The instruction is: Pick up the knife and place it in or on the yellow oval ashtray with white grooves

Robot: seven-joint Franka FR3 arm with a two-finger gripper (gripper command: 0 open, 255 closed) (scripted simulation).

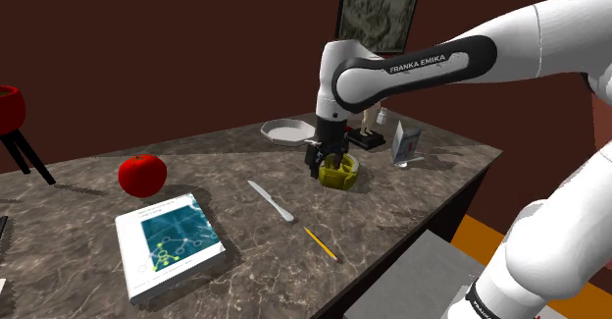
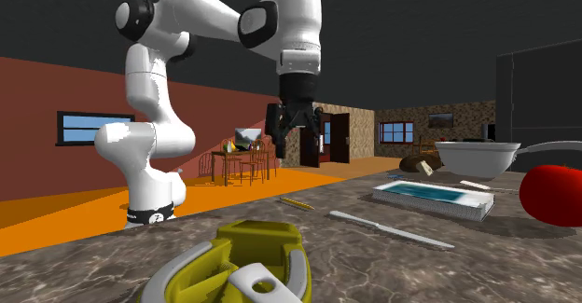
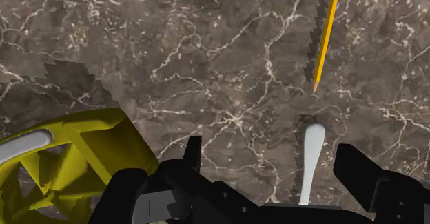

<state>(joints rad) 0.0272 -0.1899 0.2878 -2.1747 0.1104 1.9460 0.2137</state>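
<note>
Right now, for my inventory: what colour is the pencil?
The pencil is orange-yellow; the wrist view shows it best.

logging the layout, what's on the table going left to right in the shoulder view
red apple → knife → yellow ashtray → small standing frame

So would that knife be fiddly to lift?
Probably. The knife lies flat and thin on the table, leaving little edge to pinch. It looks stiff, so likely won't droop. Being flat, it should slide rather than roll if nudged.
</note>
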